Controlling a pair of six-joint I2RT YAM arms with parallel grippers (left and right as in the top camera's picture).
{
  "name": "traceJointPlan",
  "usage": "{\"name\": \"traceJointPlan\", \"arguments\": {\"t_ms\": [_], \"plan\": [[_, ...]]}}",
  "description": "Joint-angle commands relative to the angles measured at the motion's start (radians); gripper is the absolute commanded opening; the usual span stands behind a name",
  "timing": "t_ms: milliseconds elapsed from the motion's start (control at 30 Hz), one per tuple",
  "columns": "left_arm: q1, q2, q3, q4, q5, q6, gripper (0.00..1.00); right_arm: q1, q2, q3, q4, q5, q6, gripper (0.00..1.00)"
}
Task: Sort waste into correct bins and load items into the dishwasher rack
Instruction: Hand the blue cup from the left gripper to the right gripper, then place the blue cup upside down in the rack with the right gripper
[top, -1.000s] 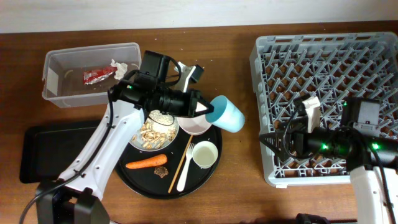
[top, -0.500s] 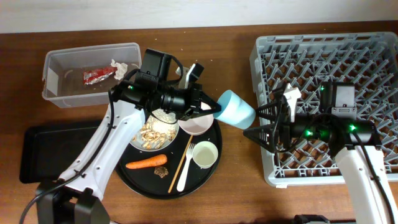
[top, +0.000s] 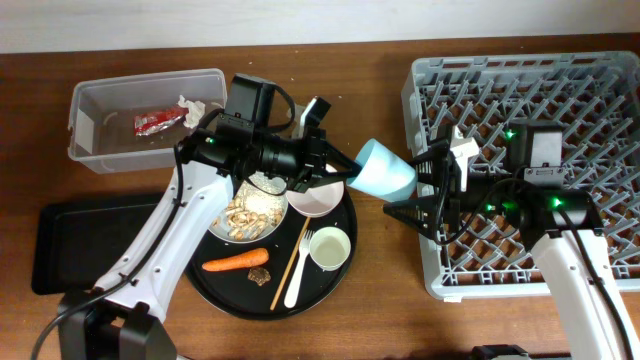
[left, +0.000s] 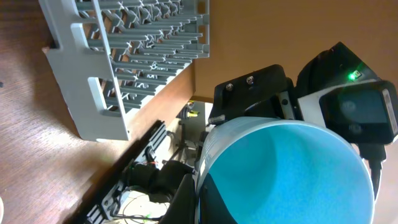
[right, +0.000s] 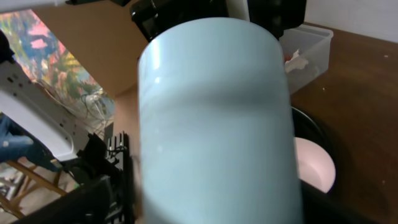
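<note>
My left gripper (top: 347, 170) is shut on the rim of the light blue cup (top: 387, 172) and holds it tilted in the air between the round tray and the dishwasher rack (top: 560, 90). In the left wrist view a finger (left: 196, 200) pinches the cup's rim (left: 292, 174). My right gripper (top: 412, 188) is open, with one finger on each side of the cup's base. The cup (right: 214, 118) fills the right wrist view. The red wrapper (top: 155, 122) and white tissue (top: 190, 104) lie in the clear tub (top: 100, 155).
The round black tray (top: 215, 288) holds a white bowl of rice scraps (top: 250, 212), a pale plate (top: 318, 202), a small white cup (top: 330, 248), a white fork (top: 299, 272), a chopstick (top: 288, 262), a carrot (top: 232, 264) and a brown crumb (top: 260, 275). A shallow black tray (top: 60, 245) lies at the left.
My left gripper has carried the blue cup to the right, toward the rack. My right gripper has moved left to meet it, and its fingers now flank the cup.
</note>
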Motion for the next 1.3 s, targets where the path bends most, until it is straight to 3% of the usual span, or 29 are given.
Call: {"name": "traceJointPlan", "arguments": {"t_ms": [0, 167, 333, 367, 433, 533, 600, 667, 733, 833, 933, 1067, 1267], "plan": [[-0.004, 0.007, 0.008, 0.003, 0.01, -0.006, 0.0, 0.018, 0.004, 0.015, 0.005, -0.043, 0.001, 0.82], [-0.004, 0.007, 0.008, 0.003, 0.01, -0.006, 0.0, 0.016, 0.004, 0.015, 0.038, -0.043, 0.001, 0.68], [-0.004, 0.007, 0.008, 0.003, -0.021, 0.051, 0.01, 0.014, 0.004, 0.015, 0.047, -0.019, 0.017, 0.62], [-0.004, 0.007, 0.008, 0.002, -0.029, 0.07, 0.05, 0.014, 0.003, 0.015, 0.047, -0.005, 0.027, 0.61], [-0.003, 0.007, 0.008, -0.002, -0.063, 0.181, 0.26, 0.014, 0.003, 0.015, 0.049, 0.071, 0.076, 0.6], [0.015, 0.005, 0.008, -0.06, -0.303, 0.292, 0.42, 0.006, -0.002, 0.018, 0.047, 0.232, 0.187, 0.57], [0.042, -0.002, 0.008, -0.12, -0.5, 0.349, 0.43, -0.022, -0.014, 0.018, 0.035, 0.312, 0.254, 0.55], [0.093, -0.011, 0.008, -0.208, -0.793, 0.382, 0.45, -0.089, -0.021, 0.041, -0.038, 0.412, 0.307, 0.51], [0.133, -0.014, 0.008, -0.256, -0.92, 0.382, 0.45, -0.165, -0.021, 0.102, -0.18, 0.525, 0.312, 0.49], [0.186, -0.014, 0.008, -0.276, -0.945, 0.382, 0.45, -0.318, -0.012, 0.249, -0.43, 0.784, 0.383, 0.49], [0.203, -0.014, 0.008, -0.277, -0.945, 0.383, 0.45, -0.464, 0.019, 0.35, -0.555, 0.948, 0.434, 0.49], [0.203, -0.013, 0.008, -0.28, -0.945, 0.389, 0.46, -0.615, 0.108, 0.36, -0.585, 1.193, 0.515, 0.49], [0.203, -0.014, 0.008, -0.29, -0.945, 0.389, 0.45, -0.703, 0.299, 0.36, -0.584, 1.249, 0.536, 0.51]]}}
